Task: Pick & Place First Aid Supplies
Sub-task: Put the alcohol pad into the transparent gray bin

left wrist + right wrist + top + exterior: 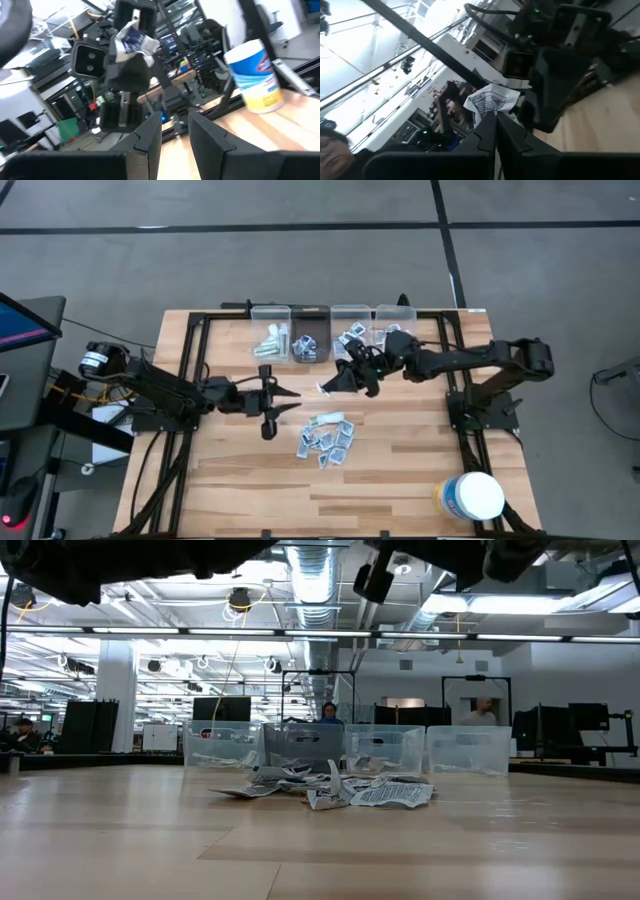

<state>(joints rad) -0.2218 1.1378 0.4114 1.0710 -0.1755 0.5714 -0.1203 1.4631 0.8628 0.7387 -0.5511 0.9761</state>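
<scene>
Several first aid supplies, small white-grey printed packets, lie in a loose pile (328, 438) on the wooden table, also seen in the low view (335, 790). My right gripper (340, 382) hovers above the table between the pile and the far bins, shut on one crumpled packet (492, 100) that also shows in the left wrist view (132, 40). My left gripper (290, 402) is raised just left of it, pointing toward it. Its fingers (175, 132) are open with nothing between them. My right gripper pinches the crumpled packet by one edge (488, 112) between its two fingertips. The fingers run about level and point toward the table's left side. The packet sticks out past the fingertips, lifted clear of the table.
Three clear bins (330, 330) and one dark grey bin stand in a row along the far edge, holding pale strips (272, 343) and more packets (352, 335). A large white tub with a yellow and blue label (472, 496) stands at the near right corner. Black frame rails run along both sides.
</scene>
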